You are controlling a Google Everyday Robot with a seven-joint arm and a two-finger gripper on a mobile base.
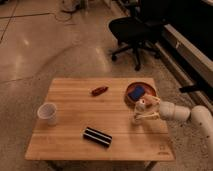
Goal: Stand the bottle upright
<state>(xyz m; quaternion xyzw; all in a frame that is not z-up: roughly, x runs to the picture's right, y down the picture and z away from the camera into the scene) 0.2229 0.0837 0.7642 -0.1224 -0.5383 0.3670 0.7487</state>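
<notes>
At the table's (70, 145) 3 o'clock edge, the gripper (139, 113) sits clamped around the bottle (141, 105), just at 6 o'clock of the bowl (150, 89) holding a blue item (135, 92)

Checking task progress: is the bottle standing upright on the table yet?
Cannot tell. The hand at the table's right side covers the bottle, hiding its pose.

One cup (47, 113), one bowl (148, 90) (gripper (139, 114) beside it).
</notes>
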